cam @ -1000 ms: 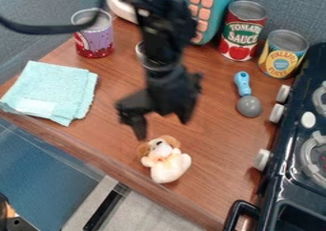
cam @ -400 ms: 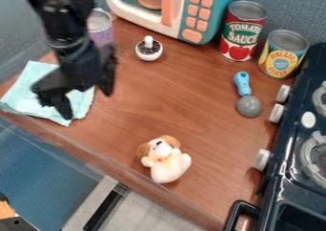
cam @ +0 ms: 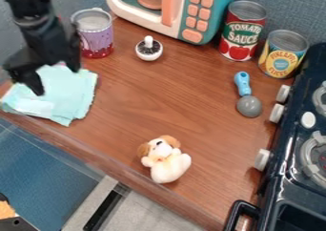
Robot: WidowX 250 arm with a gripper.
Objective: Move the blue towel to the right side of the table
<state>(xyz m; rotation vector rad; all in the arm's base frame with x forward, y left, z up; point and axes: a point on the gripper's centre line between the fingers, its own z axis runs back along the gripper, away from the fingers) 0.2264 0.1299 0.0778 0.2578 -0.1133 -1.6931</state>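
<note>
Hand (cam: 57,80) spread wide above the towel (cam: 71,97) by the worktop's (cam: 130,113) left corner, I'm poised so I can pinch cloth.

Bare counter (cam: 162,91) runs through the middle of the frame, passable left to right. The plush dog (cam: 167,161) stands in the way at bottom centre, the spoon (cam: 247,95) centre right; cans (cam: 242,30) (cam: 282,54) block the upper right.Bare counter (cam: 153,101) runs through the middle of the frame, passable left to right. A plush dog (cam: 167,161) obstructs bottom centre, a spoon (cam: 247,95) right of centre; a red can (cam: 242,30) and yellow can (cam: 282,54) block the upper right.

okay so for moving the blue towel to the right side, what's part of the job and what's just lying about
Job: towel, claw, table.
Lying about: toy dog, spoon, purple can, red can, yellow can, knobbed thing, microwave, stove.
</note>
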